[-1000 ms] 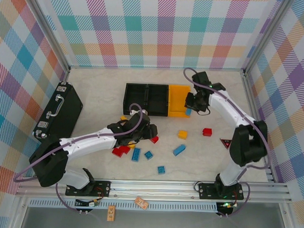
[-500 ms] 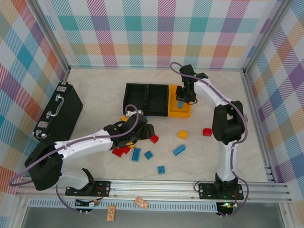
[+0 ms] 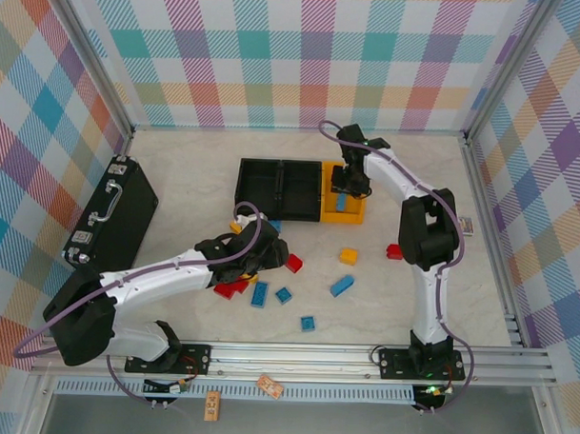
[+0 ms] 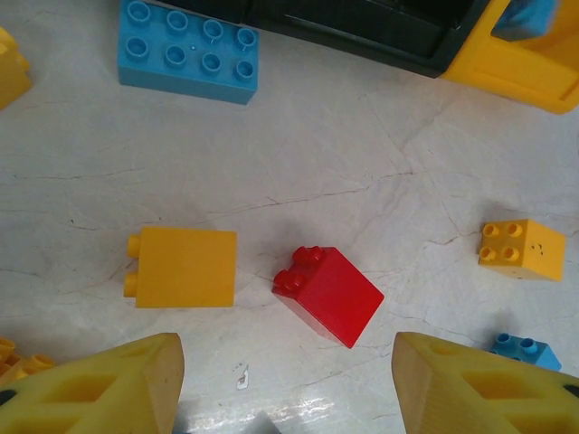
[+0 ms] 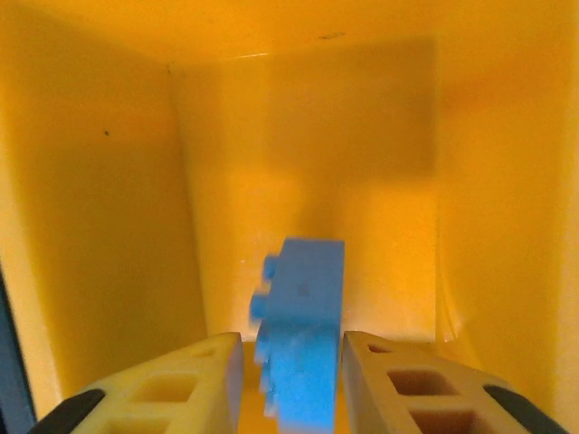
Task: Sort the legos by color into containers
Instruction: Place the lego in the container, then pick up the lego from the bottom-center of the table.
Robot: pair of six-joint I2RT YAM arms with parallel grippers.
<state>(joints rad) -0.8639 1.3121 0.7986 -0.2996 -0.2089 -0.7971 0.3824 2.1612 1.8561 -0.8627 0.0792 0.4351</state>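
Hovering low over the table [image 4: 362, 154], the left gripper [image 4: 285, 384] has its fingers spread wide. A yellow brick [image 4: 184, 267] and a red brick [image 4: 330, 294] lie just ahead of it, near each other but apart. Further right, the right gripper [image 5: 289, 389] reaches into the yellow bin [image 5: 109, 181] with a blue brick [image 5: 303, 334] between its fingers. Whether they pinch it or stand just clear cannot be told.

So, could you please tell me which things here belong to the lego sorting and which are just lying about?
Job in hand: red brick, yellow brick, blue brick, the other loose legos; left black bin, middle black bin, yellow-orange bin.

Lying about: black briefcase, small flat card by the right rail.
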